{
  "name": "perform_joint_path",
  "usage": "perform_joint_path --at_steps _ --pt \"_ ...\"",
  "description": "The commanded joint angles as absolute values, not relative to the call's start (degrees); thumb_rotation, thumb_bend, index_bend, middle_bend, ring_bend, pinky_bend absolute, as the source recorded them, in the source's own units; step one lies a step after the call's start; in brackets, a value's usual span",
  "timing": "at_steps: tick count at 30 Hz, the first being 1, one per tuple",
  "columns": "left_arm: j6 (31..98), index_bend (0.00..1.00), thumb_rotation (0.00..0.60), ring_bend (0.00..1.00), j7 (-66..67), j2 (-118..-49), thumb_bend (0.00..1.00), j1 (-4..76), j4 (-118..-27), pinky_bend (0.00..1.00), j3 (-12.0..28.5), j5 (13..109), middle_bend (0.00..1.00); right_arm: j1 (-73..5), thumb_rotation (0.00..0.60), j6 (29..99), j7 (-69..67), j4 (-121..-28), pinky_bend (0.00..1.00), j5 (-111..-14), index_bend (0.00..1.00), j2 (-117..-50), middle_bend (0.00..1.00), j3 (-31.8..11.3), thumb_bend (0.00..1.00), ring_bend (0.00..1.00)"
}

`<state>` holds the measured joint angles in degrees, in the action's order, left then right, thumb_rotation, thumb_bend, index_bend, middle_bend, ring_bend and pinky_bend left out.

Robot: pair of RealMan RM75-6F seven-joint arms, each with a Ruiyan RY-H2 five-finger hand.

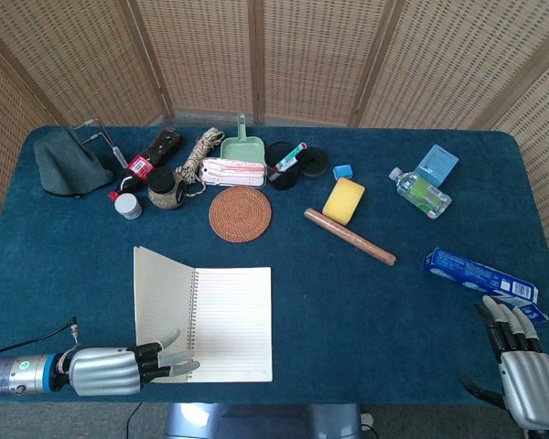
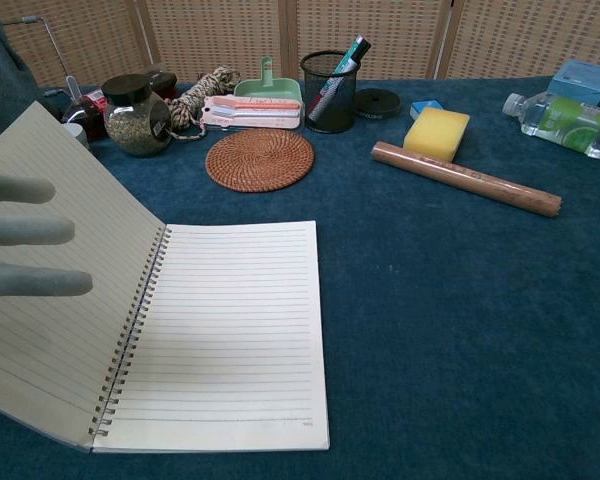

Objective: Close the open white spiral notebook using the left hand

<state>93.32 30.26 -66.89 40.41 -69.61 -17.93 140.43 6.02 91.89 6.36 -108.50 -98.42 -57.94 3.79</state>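
Blue cloth table (image 1: 348,302) before wicker screens, with one white spiral notebook (image 1: 221,322) lying open near the front left, left page tilted up off the cloth, right page flat. Left hand (image 1: 119,369) at the notebook's near-left corner, fingers (image 2: 25,232) spread against the raised page and holding it; right hand (image 1: 522,370) at the near right edge, fingers straight and close together, empty. Far side: one round woven coaster (image 1: 240,213), one yellow sponge (image 1: 344,200), one brown rod (image 1: 349,236), one water bottle (image 1: 420,192), one blue box (image 1: 436,165).
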Motion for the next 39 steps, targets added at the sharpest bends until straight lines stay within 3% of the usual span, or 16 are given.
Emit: perform_joint_path --at_steps 1,12,22,25,30,33,39 --pt "89.08 0.66 0.600 0.01 31.69 -63.78 0.41 42.22 -72.49 0.19 -18.31 143.08 0.00 5.99 0.600 91.86 6.50 -108.50 0.00 -98.57 0.00 -57.99 0.00 3.82 0.00 0.00" --pt "85.85 0.66 0.600 0.00 34.14 -63.05 0.40 43.40 -76.75 0.18 -14.91 144.89 0.00 6.04 0.600 91.77 6.96 -108.51 0.00 -98.66 0.00 -58.22 0.00 3.95 0.00 0.00" --pt "81.48 0.61 0.600 0.00 34.95 -67.15 0.39 43.68 -78.94 0.18 -10.83 142.61 0.00 6.06 0.600 91.76 7.02 -108.43 0.00 -98.72 0.00 -58.28 0.00 4.00 0.00 0.00" --pt "79.28 0.51 0.600 0.00 35.46 -68.40 0.38 44.11 -80.05 0.17 -9.77 142.04 0.00 6.10 0.600 91.86 6.97 -108.48 0.00 -98.80 0.00 -58.24 0.00 4.03 0.00 0.00" --pt "77.20 0.19 0.600 0.00 36.19 -69.34 0.37 43.52 -82.31 0.15 -8.53 139.88 0.00 6.16 0.600 92.12 6.46 -108.42 0.00 -98.80 0.00 -58.00 0.00 3.99 0.00 0.00" --pt "76.55 0.06 0.600 0.00 36.87 -69.63 0.36 42.62 -83.55 0.12 -7.69 138.02 0.00 6.16 0.600 92.20 6.18 -108.43 0.00 -98.77 0.00 -57.82 0.00 3.96 0.00 0.00" --pt "75.67 0.00 0.600 0.00 39.16 -71.34 0.30 40.27 -85.95 0.10 -5.59 133.75 0.00 6.13 0.600 92.01 6.19 -108.44 0.00 -98.86 0.00 -57.79 0.00 4.08 0.00 0.00"
